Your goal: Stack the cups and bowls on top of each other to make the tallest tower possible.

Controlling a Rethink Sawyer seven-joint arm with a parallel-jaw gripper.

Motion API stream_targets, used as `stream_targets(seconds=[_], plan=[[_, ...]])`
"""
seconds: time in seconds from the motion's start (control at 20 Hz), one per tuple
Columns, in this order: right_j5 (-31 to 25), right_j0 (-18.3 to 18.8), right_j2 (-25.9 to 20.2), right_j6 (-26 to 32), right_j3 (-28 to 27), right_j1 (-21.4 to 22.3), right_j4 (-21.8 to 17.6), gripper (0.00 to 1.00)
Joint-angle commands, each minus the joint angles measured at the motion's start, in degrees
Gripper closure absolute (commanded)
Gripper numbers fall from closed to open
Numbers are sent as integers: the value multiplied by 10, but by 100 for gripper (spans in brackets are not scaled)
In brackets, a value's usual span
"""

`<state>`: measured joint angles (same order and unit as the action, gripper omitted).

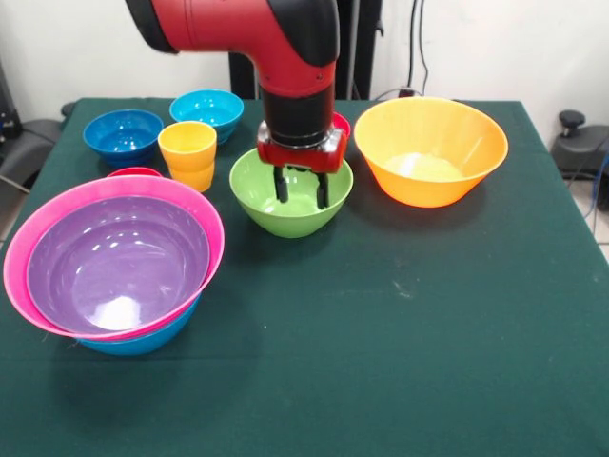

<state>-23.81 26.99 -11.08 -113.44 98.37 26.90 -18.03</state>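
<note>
Robotics lab, red arm [276, 48] over green-clothed table [428, 314], cables [416, 48] on white wall

The gripper [302, 187] hangs open inside the glossy green plastic bowl [290, 211], between the yellow-orange plastic cup [187, 154] and large orange plastic bowl [430, 150].

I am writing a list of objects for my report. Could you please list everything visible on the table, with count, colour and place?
tower: one, purple bowl in pink bowl on a blue bowl, front left
green bowl: one, centre, under the gripper
orange bowl: one, large, right rear
dark blue bowl: one, left rear
light blue bowl: one, rear, beside the dark blue one
yellow-orange cup: one, upright, left of green bowl
red items: two, mostly hidden, behind tower and behind arm
table: one, dark green cloth
gripper: one, open, inside the green bowl
</note>
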Motion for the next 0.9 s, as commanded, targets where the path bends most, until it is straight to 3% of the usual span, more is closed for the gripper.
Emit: stream_targets(seconds=[0.05, 0.35, 0.9], plan=[[-52, -24, -29, -47, 32, 83, 36, 0], [-71, -31, -30, -38, 38, 112, 54, 0], [-57, -72, -8, -60, 1, 81, 66, 0]])
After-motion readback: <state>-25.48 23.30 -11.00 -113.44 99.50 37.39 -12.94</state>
